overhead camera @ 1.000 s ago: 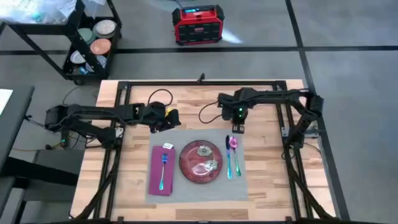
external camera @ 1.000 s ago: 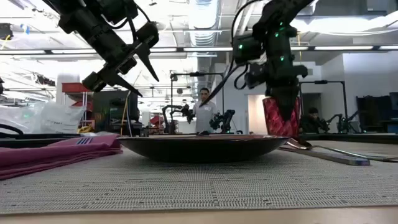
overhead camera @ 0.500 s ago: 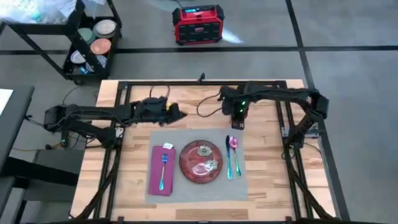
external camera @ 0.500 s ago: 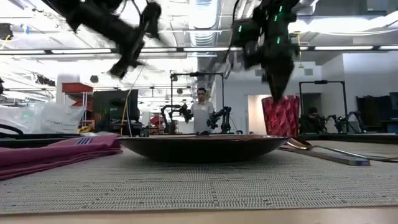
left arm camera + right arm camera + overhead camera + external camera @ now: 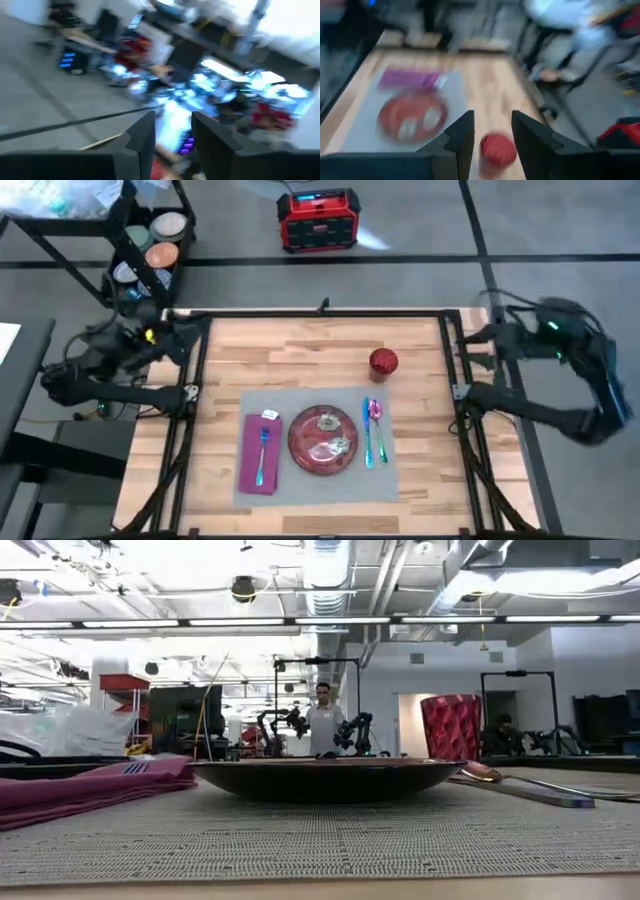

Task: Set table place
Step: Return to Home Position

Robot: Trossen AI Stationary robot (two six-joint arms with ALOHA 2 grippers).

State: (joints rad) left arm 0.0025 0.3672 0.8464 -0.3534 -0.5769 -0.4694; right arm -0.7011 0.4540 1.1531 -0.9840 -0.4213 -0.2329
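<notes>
A grey placemat (image 5: pixel 315 402) lies on the wooden table (image 5: pixel 425 470). On it rest a dark red plate (image 5: pixel 323 440), a magenta napkin (image 5: pixel 260 465) with a fork (image 5: pixel 262 450) on top, and a knife (image 5: pixel 367 435) and a spoon (image 5: pixel 377 420) right of the plate. A red cup (image 5: pixel 383 361) stands upright on the wood just beyond the mat's far right corner. My left gripper (image 5: pixel 185 332) is open at the table's far left corner. My right gripper (image 5: pixel 475 338) is open at the right edge, and the cup (image 5: pixel 497 149) shows far off between its fingers.
Black rails (image 5: pixel 320 313) run along the table's edges. A black shelf cart (image 5: pixel 140 240) with dishes stands beyond the far left corner, and a red box (image 5: pixel 318 218) sits on the floor behind. In the low view a person (image 5: pixel 322 720) stands far off in the room.
My right gripper has risen off the red cup, leaving it standing on the table, and has drawn back to the right edge. My left gripper has swung up and away from above the mat's far left corner to the table's far left corner.
</notes>
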